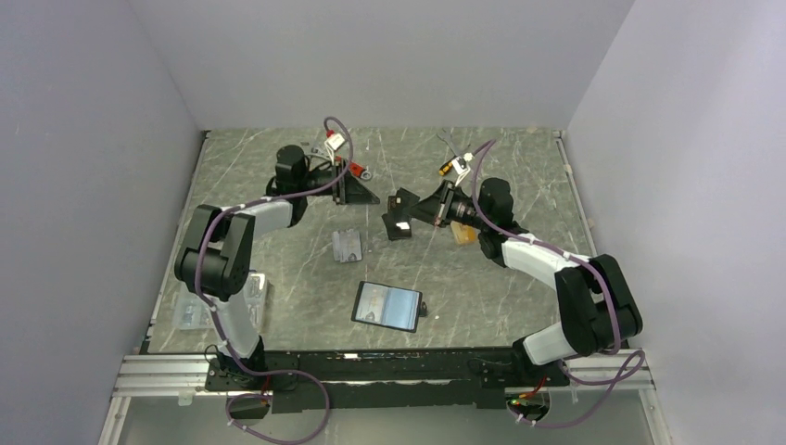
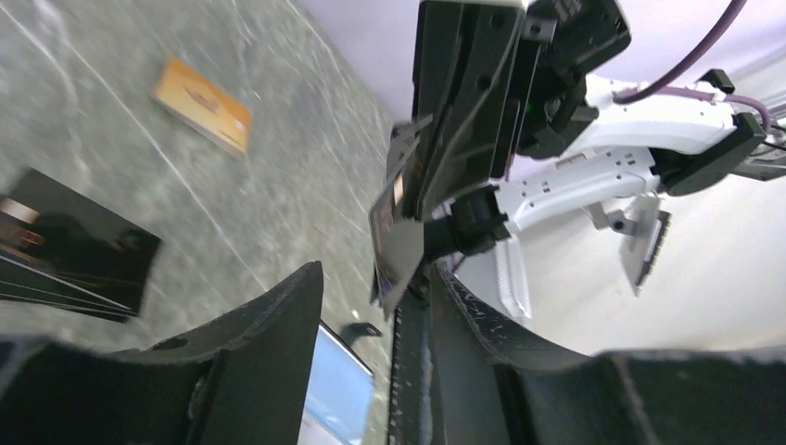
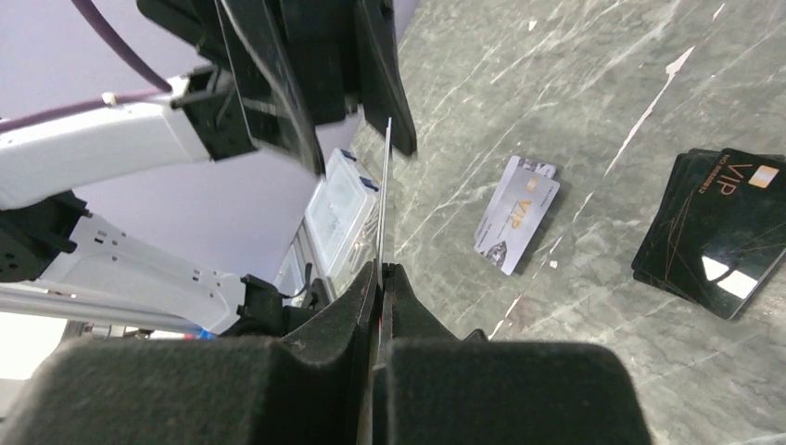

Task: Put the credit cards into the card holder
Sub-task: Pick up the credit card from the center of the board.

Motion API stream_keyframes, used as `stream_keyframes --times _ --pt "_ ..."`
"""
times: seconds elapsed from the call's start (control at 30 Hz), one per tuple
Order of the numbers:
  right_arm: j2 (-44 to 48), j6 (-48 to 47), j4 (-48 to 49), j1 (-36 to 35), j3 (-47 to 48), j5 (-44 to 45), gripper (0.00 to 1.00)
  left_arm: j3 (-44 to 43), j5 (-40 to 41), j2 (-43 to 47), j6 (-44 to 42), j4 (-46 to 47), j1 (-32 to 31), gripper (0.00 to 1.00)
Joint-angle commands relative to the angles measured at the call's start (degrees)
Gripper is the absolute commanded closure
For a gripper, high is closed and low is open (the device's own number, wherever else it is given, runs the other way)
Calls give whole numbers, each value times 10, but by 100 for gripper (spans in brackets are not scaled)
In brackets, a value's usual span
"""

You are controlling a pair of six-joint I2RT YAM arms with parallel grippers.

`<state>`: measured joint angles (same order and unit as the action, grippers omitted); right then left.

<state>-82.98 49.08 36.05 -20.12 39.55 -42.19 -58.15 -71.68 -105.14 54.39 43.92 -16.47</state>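
My right gripper (image 1: 414, 208) is shut on a thin dark credit card (image 1: 400, 200) and holds it above the table. The right wrist view shows that card edge-on (image 3: 382, 199) between the closed jaws (image 3: 380, 269). My left gripper (image 1: 363, 192) faces it, open and empty (image 2: 375, 274), with the card's (image 2: 400, 243) end just beyond its fingertips. A silver-grey pair of cards (image 1: 347, 245) (image 3: 517, 213), a black stack (image 1: 399, 228) (image 3: 718, 232) (image 2: 69, 246) and a gold-orange card (image 1: 464, 234) (image 2: 202, 104) lie on the table. The open black card holder (image 1: 387, 306) lies nearer the arm bases.
Clear plastic boxes (image 1: 190, 311) sit at the table's left edge by the left arm's base. Small red, white and orange parts (image 1: 355, 167) (image 1: 454, 165) lie near the back wall. Grey walls close in the table on three sides.
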Motion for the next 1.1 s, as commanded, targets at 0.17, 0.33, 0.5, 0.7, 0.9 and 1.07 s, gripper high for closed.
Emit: stream_keyframes --times 0.17,0.33,0.5,0.7,0.9,1.07 --pt "-25 18 55 -6 12 -40 100 -59 0 6 -37 11 9 58" --pt "-29 17 54 -6 16 -42 100 -53 1 -6 -35 17 4 60" --pt "-32 19 60 -6 17 -43 100 -59 8 -8 -72 -41 2 59" --pt "-39 23 64 -6 20 -40 100 -48 3 -4 -58 -22 -12 60" --pt "-47 32 77 -6 19 -40 100 -42 1 -1 -68 -32 -22 62" --pt "-43 30 73 -6 12 -31 100 -35 0 0 -64 -27 -22 70"
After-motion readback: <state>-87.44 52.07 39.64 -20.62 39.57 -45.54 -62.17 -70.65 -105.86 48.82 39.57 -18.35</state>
